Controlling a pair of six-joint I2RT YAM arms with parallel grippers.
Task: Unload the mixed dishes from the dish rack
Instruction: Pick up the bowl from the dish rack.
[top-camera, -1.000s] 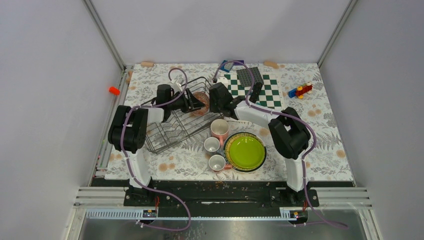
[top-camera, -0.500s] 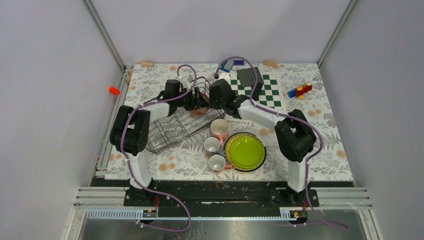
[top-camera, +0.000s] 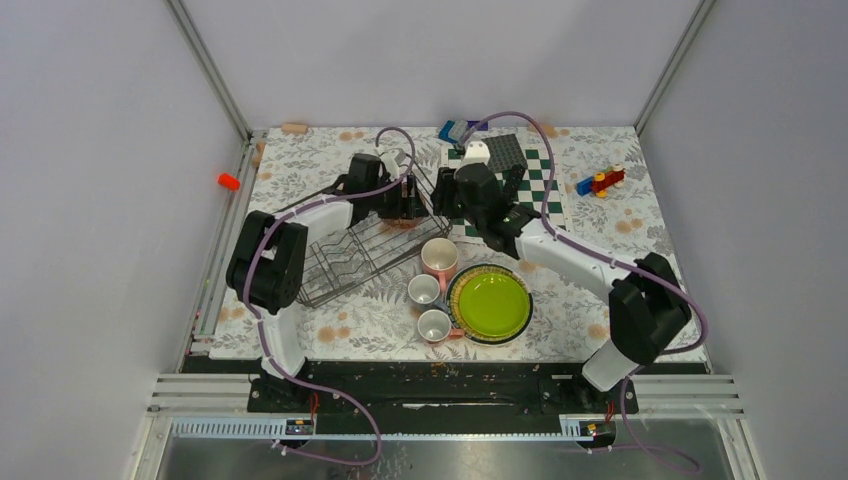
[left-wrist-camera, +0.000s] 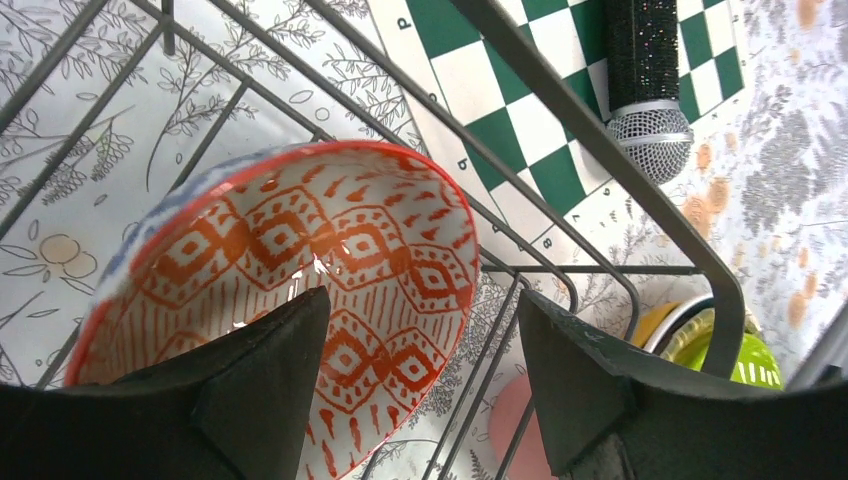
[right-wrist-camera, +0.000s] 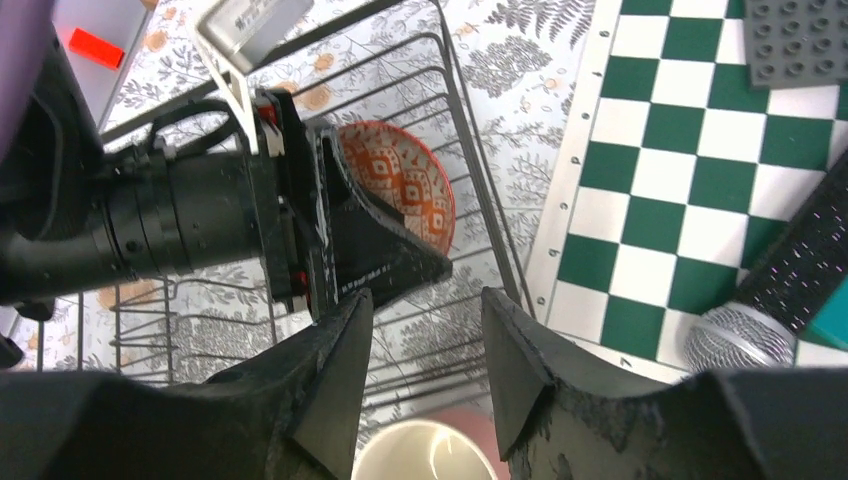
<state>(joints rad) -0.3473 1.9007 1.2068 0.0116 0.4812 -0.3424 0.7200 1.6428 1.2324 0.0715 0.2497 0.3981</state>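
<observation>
**Bowl (left-wrist-camera: 330, 270) in dish rack (top-camera: 345, 255); both grippers spread, neither clamped.**
The orange-patterned bowl lies tilted in the rack's far right corner. The rack sits on the left half of the tabletop (top-camera: 640, 260). Left gripper (left-wrist-camera: 420, 300): jaws apart, one finger over the bowl's inside, the other beyond its rim. Right gripper (right-wrist-camera: 428, 298): hovers just beside the left one, jaws apart, nothing between them. The pink mug (top-camera: 439, 258) and plate stack (top-camera: 490, 303) stand on the tabletop right of the rack.
</observation>
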